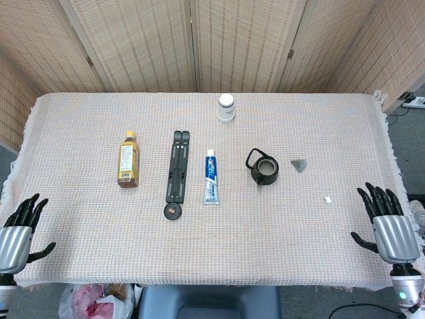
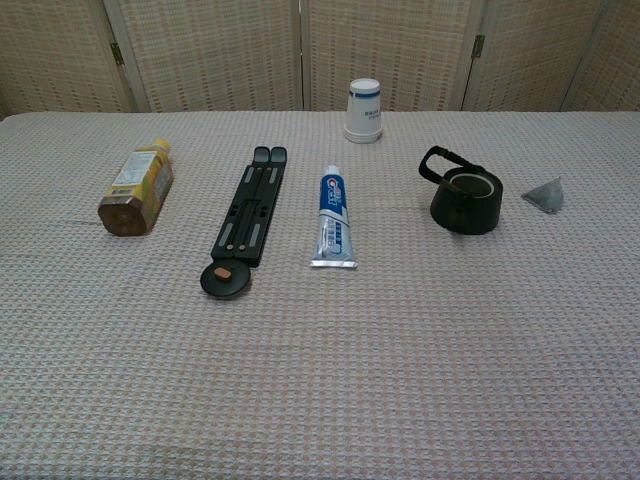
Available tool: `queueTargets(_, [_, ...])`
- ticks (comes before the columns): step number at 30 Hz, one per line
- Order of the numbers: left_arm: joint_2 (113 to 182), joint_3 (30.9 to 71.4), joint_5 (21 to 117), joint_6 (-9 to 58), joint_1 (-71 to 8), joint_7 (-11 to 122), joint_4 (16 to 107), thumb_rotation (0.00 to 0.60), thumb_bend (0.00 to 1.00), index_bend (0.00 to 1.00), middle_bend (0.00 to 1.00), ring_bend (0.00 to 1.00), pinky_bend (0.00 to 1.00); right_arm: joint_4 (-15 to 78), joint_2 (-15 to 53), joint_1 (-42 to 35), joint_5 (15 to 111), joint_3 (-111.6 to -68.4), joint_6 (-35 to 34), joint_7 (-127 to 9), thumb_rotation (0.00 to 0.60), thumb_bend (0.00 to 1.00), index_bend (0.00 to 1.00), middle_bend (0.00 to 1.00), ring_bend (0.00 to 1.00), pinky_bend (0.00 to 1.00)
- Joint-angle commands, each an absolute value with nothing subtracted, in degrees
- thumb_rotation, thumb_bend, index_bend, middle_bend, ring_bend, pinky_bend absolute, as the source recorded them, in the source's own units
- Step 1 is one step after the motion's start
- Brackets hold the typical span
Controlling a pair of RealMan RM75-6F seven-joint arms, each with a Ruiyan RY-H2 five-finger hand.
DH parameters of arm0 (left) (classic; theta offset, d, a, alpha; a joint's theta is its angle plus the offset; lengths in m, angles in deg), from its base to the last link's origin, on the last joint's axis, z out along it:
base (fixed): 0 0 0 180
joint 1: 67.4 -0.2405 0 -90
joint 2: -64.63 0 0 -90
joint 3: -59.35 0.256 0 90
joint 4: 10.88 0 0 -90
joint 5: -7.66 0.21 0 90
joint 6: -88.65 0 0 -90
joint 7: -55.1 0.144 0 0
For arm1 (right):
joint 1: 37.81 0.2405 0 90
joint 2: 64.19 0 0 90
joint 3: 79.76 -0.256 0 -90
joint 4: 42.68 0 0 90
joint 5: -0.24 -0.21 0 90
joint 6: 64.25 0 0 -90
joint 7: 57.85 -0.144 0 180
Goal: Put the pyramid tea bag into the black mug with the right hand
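One mug (image 1: pixel 263 170), tea bag (image 1: pixel 299 165), bottle (image 1: pixel 128 160), toothpaste tube (image 1: pixel 211 177), paper cup (image 1: pixel 226 107), folding stand (image 1: pixel 177 174).

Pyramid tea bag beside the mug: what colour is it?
Grey, semi-translucent pyramid tea bag; clearest in the chest view.

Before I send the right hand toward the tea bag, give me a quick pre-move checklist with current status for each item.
1. Right hand empty, fingers apart: ok.
2. Pyramid tea bag lying free on the cloth, nothing on it: ok.
3. Tea bag apart from the black mug, room to grasp: ok.
4. Mug upright, mouth open upward: ok; whether it is empty inside: cannot tell.
5. Path from right hand to tea bag: only a small white scrap lies near it: ok.
6. Left hand parked at the table's near left edge, holding nothing: ok.
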State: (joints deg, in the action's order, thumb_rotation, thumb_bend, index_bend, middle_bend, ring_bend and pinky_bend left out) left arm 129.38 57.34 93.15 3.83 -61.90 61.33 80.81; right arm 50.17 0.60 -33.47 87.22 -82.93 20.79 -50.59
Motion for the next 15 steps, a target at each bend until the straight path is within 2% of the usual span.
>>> queueTargets(1, [129.58,57.2,92.79,3.65,-62.1,61.4,80.92,0.6,0.22,0.0,0.0,0.0,0.25,50.14,0.53,-33.41,87.11,-82.94,20.63,-50.65,0.6,0.1,0.0,0.0,0.0,0.0])
queueTargets(8, [129.78,57.8,94.53,2.86,-62.25,62.05,81.3,0.6,0.22,0.0,0.0,0.0,0.25,50.18,0.34,-33.1,86.81,-82.55,19.36,-50.38,0.6,0.1,0.0,0.0,0.0,0.0])
queueTargets(15, [130.26,57.22,93.81,2.7,-62.23,62.08,80.5,0.6,0.22,0.0,0.0,0.0,0.25,49.27,-0.14,-30.08,86.31,-82.79,13.9,-54.09,0.6,0.15,0.02,0.0,0.0,0.0])
